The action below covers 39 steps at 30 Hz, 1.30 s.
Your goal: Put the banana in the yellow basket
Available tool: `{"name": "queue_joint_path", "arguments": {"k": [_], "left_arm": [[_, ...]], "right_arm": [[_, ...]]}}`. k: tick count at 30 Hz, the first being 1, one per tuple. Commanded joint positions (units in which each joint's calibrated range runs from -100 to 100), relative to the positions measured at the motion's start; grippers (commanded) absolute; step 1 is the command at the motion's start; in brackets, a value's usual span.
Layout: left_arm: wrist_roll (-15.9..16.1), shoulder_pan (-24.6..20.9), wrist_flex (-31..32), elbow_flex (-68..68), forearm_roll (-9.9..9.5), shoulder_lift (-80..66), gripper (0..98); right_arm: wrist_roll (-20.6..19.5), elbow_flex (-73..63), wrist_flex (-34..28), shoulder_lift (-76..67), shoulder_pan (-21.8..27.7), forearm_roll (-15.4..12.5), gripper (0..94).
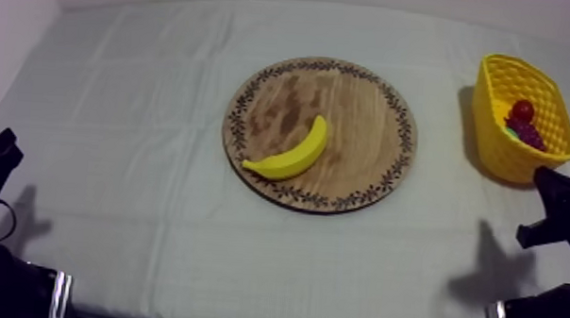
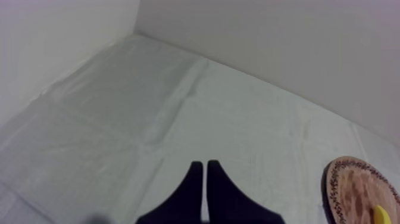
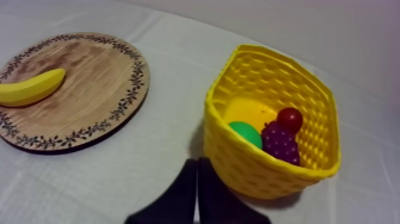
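The yellow banana (image 1: 290, 153) lies curved on the left half of the round wooden board (image 1: 362, 114) in the middle of the table. The yellow basket (image 1: 497, 153) stands at the far right. My left gripper (image 1: 2, 145) rests low at the left edge, well away from the board; its fingers (image 2: 194, 179) lie together as a narrow wedge over bare cloth. My right gripper (image 1: 550, 183) sits just in front of the basket (image 3: 256, 173), shut with nothing in it (image 3: 197, 162). The right wrist view also takes in the banana (image 3: 30, 87) on the board (image 3: 89, 89).
Inside the basket lie a small red fruit (image 3: 290, 118), a bunch of purple grapes (image 3: 280, 143) and a green rounded fruit (image 3: 245, 133). White walls border the table at the back and left. The board's rim (image 2: 356, 189) shows beyond my left gripper.
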State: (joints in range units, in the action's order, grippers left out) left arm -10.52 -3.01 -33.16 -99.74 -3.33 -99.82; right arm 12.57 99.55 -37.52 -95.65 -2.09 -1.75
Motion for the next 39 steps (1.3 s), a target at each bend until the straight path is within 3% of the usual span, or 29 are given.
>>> {"name": "queue_joint_path", "arguments": {"k": [1, 5, 19, 31, 39], "left_arm": [[0.0, 0.0, 0.0, 0.0, -0.02, 0.0, 0.1], [0.0, 0.0, 0.0, 0.0, -0.02, 0.0, 0.1], [0.0, 0.0, 0.0, 0.0, -0.02, 0.0, 0.1], [0.0, 0.0, 0.0, 0.0, -0.02, 0.0, 0.1], [0.0, 0.0, 0.0, 0.0, -0.02, 0.0, 0.1]], "right_arm": [[-1.3, 0.0, -0.8, -0.1, -1.1, 0.2, 0.5], [-3.3, 0.0, -0.9, -0.1, -3.9, 0.3, 0.5], [-1.0, 0.1, -0.9, 0.0, -14.7, 0.3, 0.7], [2.5, -0.9, -1.7, 0.2, -18.6, 0.4, 0.7], [2.1, -2.9, -1.5, 6.4, -19.3, 4.4, 0.8]]}}
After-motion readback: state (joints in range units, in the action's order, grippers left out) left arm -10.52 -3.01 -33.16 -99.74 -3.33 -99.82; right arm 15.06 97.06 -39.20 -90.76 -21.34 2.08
